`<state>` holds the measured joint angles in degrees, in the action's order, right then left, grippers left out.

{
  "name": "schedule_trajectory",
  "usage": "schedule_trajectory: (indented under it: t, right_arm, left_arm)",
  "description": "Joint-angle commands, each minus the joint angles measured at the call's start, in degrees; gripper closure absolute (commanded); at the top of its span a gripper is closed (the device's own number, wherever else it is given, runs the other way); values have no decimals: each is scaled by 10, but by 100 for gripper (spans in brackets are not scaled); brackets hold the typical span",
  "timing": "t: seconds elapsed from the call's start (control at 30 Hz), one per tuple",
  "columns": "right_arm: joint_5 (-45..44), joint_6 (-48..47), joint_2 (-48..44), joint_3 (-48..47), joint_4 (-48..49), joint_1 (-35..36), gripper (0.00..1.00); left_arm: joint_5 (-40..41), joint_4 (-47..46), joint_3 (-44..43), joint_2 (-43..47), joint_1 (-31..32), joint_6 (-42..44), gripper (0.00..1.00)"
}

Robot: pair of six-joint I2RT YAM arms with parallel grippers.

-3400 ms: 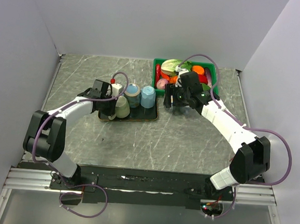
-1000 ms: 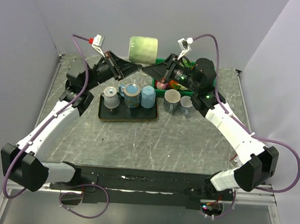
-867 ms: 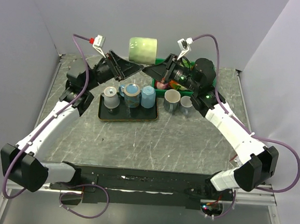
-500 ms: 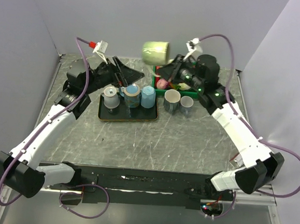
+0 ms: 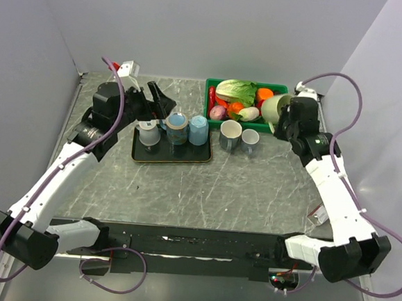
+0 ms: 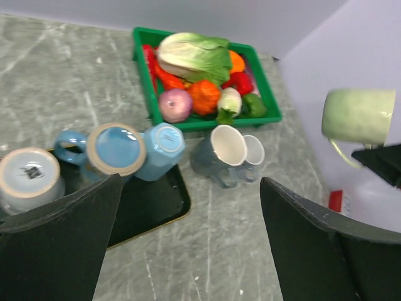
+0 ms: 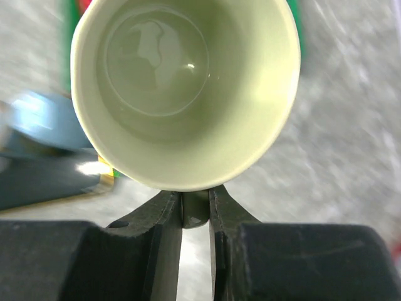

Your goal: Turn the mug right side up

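The mug (image 7: 185,94) above the right fingers (image 7: 160,251) is pale green inside and out, its rim yellower on one side; those fingers are black. The left fingers (image 6: 59,235) are black too. Between them shows the grey bench (image 6: 207,251), veined in white. A black tray (image 6: 156,200) edged in yellow carries a grey-white cup (image 6: 28,179), a blue cup (image 6: 116,149) with a tan rim, and a light blue tumbler (image 6: 164,150). Two slate-blue cups (image 6: 229,145) have cream insides. Beyond them, a green crate (image 6: 141,69) holds a pale green cabbage (image 6: 194,56), a purple onion (image 6: 175,103) and orange and red vegetables.
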<state>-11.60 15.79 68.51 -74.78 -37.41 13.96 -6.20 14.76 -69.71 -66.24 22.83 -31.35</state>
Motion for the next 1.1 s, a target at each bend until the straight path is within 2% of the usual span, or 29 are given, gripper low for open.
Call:
schedule_trajectory:
  t: [0.0, 0.17, 0.43, 0.63, 0.8, 1.07]
  right_arm:
    - [-69, -50, 25, 13, -6, -3, 100]
    - [-80, -38, 93, 49, 10, -7, 100]
    - [-122, -43, 181, 29, 12, -14, 100]
    - [-132, -31, 193, 25, 18, -18, 100]
    - [-124, -31, 160, 53, 56, -19, 100]
    - [-143, -47, 217, 34, 45, -23, 100]
  left_arm:
    - [60, 32, -50, -14, -1, 41, 4]
    - [82, 62, -70, -42, -1, 45, 4]
    - [94, 73, -68, -55, -1, 46, 4]
    - [103, 77, -69, -59, -1, 54, 4]
    - [108, 79, -71, -67, -1, 61, 4]
    - [110, 83, -83, -93, -1, 65, 4]
